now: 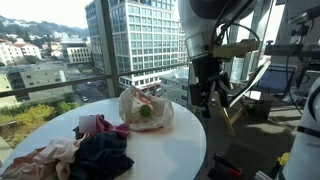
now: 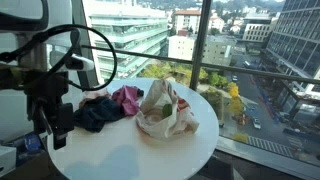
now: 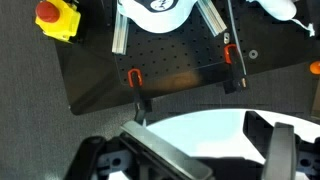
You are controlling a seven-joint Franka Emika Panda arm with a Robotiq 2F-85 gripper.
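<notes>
Floor-to-ceiling windows (image 1: 60, 50) wrap the room, with city blocks far below. Inside stands 1 round white table (image 1: 170, 148), smooth and glossy. On the table there's a rumpled heap of clothes (image 1: 95, 150) in navy, magenta and peach. Just beside it sits a crinkly translucent plastic bag (image 1: 145, 108) with something green inside. The gripper (image 1: 208, 100) hangs just off the table's edge, jaws spread wide, gripping nothing. In the wrist view the table's rim shows between its dark fingers (image 3: 160, 157).

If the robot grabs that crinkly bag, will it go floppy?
Probably floppy: the bag looks like thin, wrinkled plastic, so it would likely sag and crumple. It seems light, though the green round thing inside may swing about. Pushed, it would likely slide on the smooth table.
</notes>
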